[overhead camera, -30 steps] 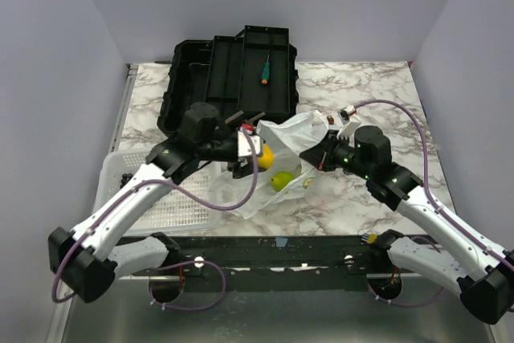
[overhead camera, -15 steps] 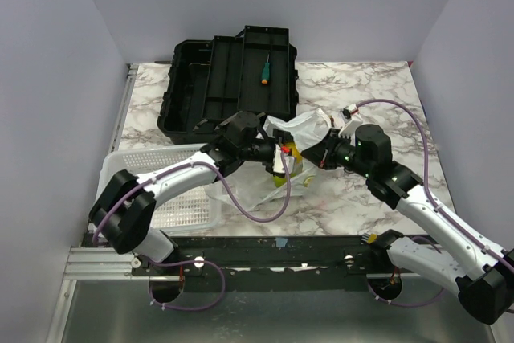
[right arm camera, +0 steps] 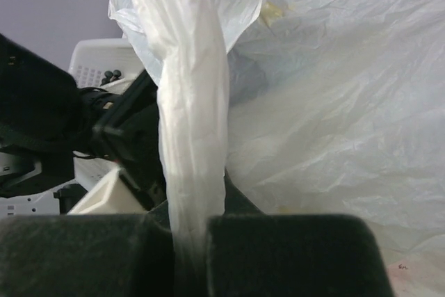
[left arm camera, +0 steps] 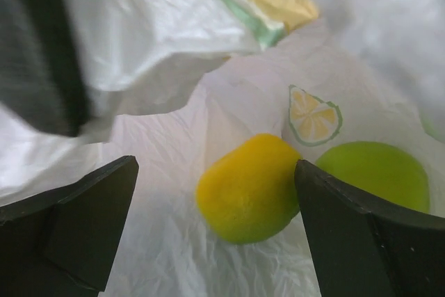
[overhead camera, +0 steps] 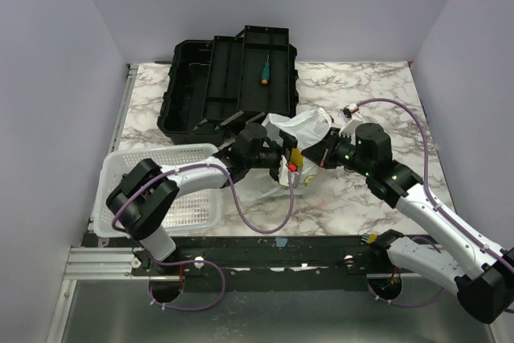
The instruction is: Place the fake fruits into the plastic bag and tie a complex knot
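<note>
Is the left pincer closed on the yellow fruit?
No, the left pincer stands wide open, and the yellow fruit lies inside the plastic bag.

Top view: high at 6 o'clock, facing 12, whole table. Wrist views: close-up; all share plastic bag.

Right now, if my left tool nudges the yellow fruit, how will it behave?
Probably rolls: the yellow fruit is rounded, loose on the plastic bag. Its smooth skin looks slippery. The green fruit beside it may stop it.
</note>
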